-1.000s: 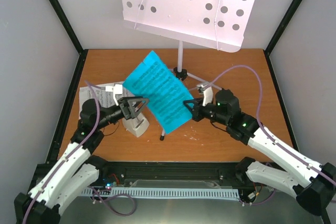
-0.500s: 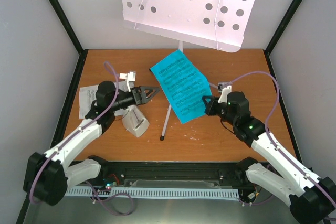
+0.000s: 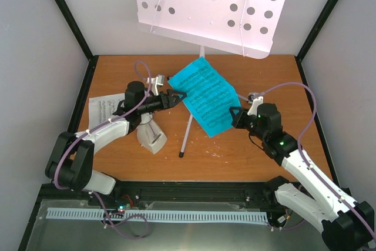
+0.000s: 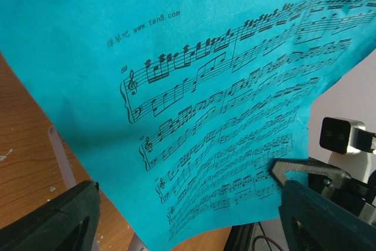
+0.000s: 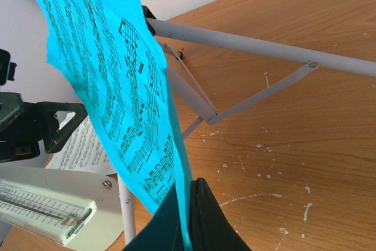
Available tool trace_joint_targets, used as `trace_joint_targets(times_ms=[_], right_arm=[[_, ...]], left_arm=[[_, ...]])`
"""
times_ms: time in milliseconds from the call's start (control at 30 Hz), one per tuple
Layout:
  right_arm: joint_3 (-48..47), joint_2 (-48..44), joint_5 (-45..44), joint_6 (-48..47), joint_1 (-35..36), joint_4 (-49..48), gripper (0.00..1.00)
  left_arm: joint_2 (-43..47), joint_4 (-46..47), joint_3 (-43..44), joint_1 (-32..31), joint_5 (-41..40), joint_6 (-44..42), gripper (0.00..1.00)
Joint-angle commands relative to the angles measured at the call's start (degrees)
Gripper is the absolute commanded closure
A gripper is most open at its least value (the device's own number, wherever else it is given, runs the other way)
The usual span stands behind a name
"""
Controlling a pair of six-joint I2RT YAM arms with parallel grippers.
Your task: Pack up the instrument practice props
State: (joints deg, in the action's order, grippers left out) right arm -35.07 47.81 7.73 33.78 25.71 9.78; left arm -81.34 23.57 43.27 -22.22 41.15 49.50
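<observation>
A bright blue sheet-music page (image 3: pixel 208 95) hangs in the air in front of the white perforated music stand (image 3: pixel 205 4). My right gripper (image 3: pixel 233 113) is shut on the page's right edge, and the right wrist view shows the blue page (image 5: pixel 117 86) pinched between its fingers (image 5: pixel 226 221). My left gripper (image 3: pixel 179 96) stands open at the page's left edge. From the left wrist the blue page (image 4: pixel 205 86) fills the view, and its fingers (image 4: pixel 53 221) stay wide apart. The white metronome (image 3: pixel 151 136) stands below the left arm. A white sheet-music page (image 3: pixel 104 110) lies flat at the left.
The stand's thin pole (image 3: pixel 201 60) and tripod legs (image 3: pixel 185 136) stand on the wooden table (image 3: pixel 252 163), directly under the held page. White side walls and a black frame (image 3: pixel 76 27) close in the table. The metronome (image 5: pixel 47 204) sits close by the near tripod leg.
The left arm has stretched forward and to the right, up to the page's left edge, and its jaws have narrowed slightly. The right gripper has carried the blue page back and to the right.
</observation>
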Motion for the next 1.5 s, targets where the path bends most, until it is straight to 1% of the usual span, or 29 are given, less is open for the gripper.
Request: trace_joint_targets(times_ms=[0, 200, 400, 467, 533, 667, 800, 867, 900, 1000, 1067, 1167, 1300, 1467], right_arm=[[0.5, -0.6, 0.9, 0.7, -1.0, -2.4, 0.97], [0.5, 0.3, 2.2, 1.1, -1.4, -3.3, 0.97], [0.4, 0.4, 2.7, 1.2, -1.7, -3.5, 0.97], [0.3, 0.5, 2.9, 1.3, -1.8, -3.5, 0.97], [0.2, 0.4, 3.1, 1.5, -1.8, -3.5, 0.97], [0.1, 0.0, 3.2, 1.5, -1.8, -3.2, 0.97], [0.2, 0.3, 3.6, 1.9, -1.8, -3.6, 0.97], [0.3, 0.4, 4.0, 2.1, -1.8, -3.9, 0.97], [0.3, 0.6, 4.1, 2.2, -1.9, -4.2, 0.97], [0.1, 1.1, 4.7, 2.4, -1.8, -4.4, 0.97], [-0.1, 1.1, 4.9, 2.6, -1.8, -4.4, 0.97], [-0.1, 0.5, 4.6, 2.7, -1.8, -4.1, 0.97], [0.0, -0.2, 4.3, 2.6, -1.9, -3.1, 0.97], [-0.2, -1.5, 4.5, 2.2, -1.9, -2.7, 0.97]], left_arm=[[-2.2, 2.8, 3.5, -0.9, -0.5, -0.4, 0.21], [-5.5, 2.0, 5.4, -1.9, -1.4, -0.8, 0.28], [-6.8, 2.2, 5.8, -2.2, -1.7, 0.1, 0.28], [-7.5, 1.0, 6.8, -2.7, -2.1, -0.1, 0.28], [-7.8, -0.2, 7.1, -3.3, -2.7, -0.2, 0.26], [-6.6, -1.0, 5.2, -3.4, -4.6, -0.1, 0.16], [-5.6, 0.2, 3.2, -3.7, -5.0, 1.2, 0.13], [-5.0, 2.8, 1.7, -4.0, -4.8, 2.5, 0.13], [-5.0, 4.8, 1.0, -4.2, -4.3, 3.2, 0.16], [-5.9, 10.0, 0.8, -4.8, -2.6, 4.1, 0.28], [-7.0, 10.9, 1.8, -5.2, -2.2, 3.8, 0.33], [-8.1, 11.7, 2.9, -5.5, -1.8, 3.7, 0.46], [-7.4, 11.6, 2.6, -5.5, -3.0, 3.5, 0.67], [-3.2, 9.1, 2.9, -5.5, -5.1, 0.7, 0.94]])
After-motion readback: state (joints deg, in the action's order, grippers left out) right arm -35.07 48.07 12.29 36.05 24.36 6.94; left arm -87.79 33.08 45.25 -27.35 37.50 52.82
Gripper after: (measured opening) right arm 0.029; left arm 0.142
